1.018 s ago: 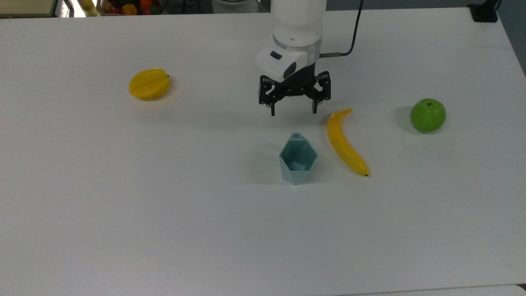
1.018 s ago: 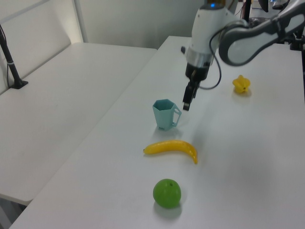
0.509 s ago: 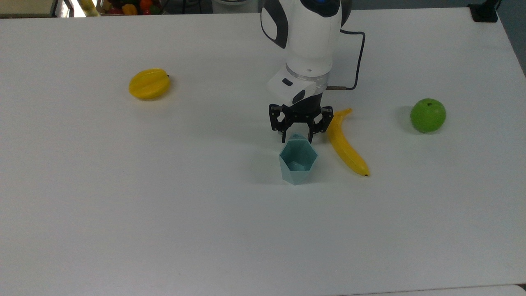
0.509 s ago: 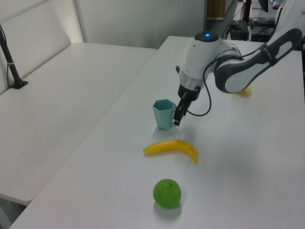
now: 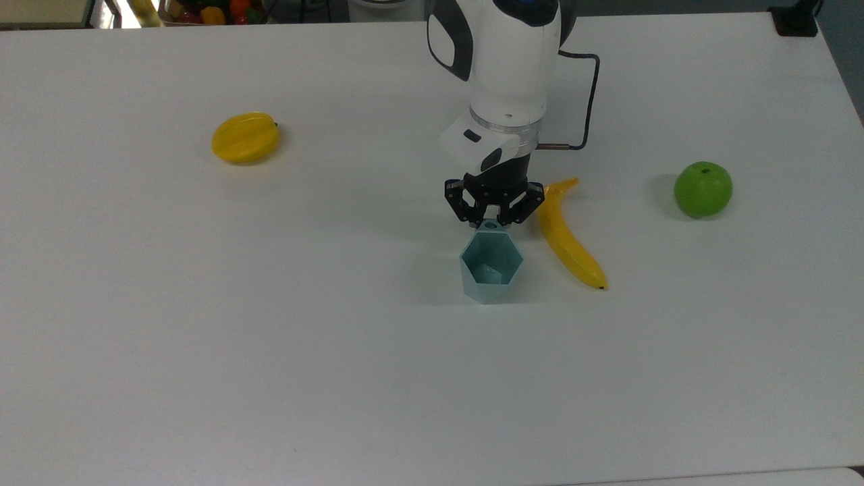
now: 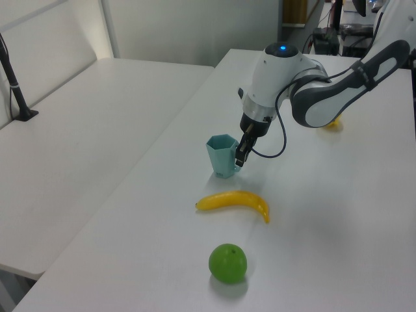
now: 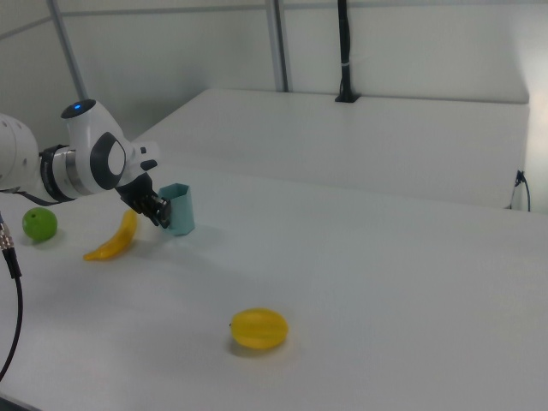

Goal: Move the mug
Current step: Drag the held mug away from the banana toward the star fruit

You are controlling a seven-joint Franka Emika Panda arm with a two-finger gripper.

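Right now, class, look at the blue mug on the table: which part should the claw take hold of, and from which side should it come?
Grip the small tab handle of the mug, coming down from above on the far side in the top view. The mug stands upright with the handle pointing toward the arm, and the claw appears closed on it there. The banana crowds the top view's right side.

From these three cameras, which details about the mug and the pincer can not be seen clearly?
- Mug handle: in the top view the pincer covers most of it; in the left view the fingers hide it.
- Contact: whether the fingers truly press the handle cannot be told in the right view, where pincer and mug merge.
- Mug base: partly hidden by its own walls in the top view.
- Starfruit: in the left view the arm covers most of it.
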